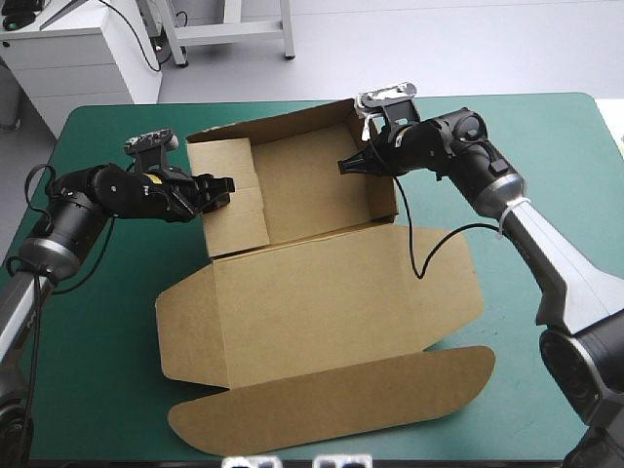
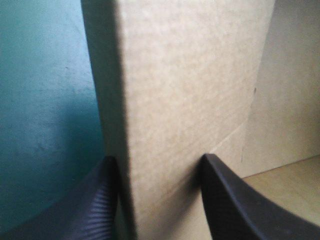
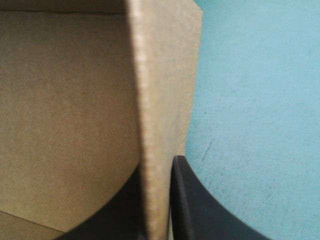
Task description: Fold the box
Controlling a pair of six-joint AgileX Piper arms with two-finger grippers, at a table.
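Left gripper (image 1: 216, 190): closing across the left raised wall of the box (image 1: 312, 292), one black finger inside and one outside. Right gripper (image 1: 351, 164): pinched nearly closed on the right wall. The brown box sits mid-table, walled tray at the far side, lid and flaps flat toward the near edge. Table (image 1: 107, 322): smooth teal-green cover, visible all round.

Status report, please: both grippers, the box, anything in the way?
Left gripper closing on the box, left wall. Right gripper shut on right wall. Walls up, lid flat on table. Nothing seen in the way.
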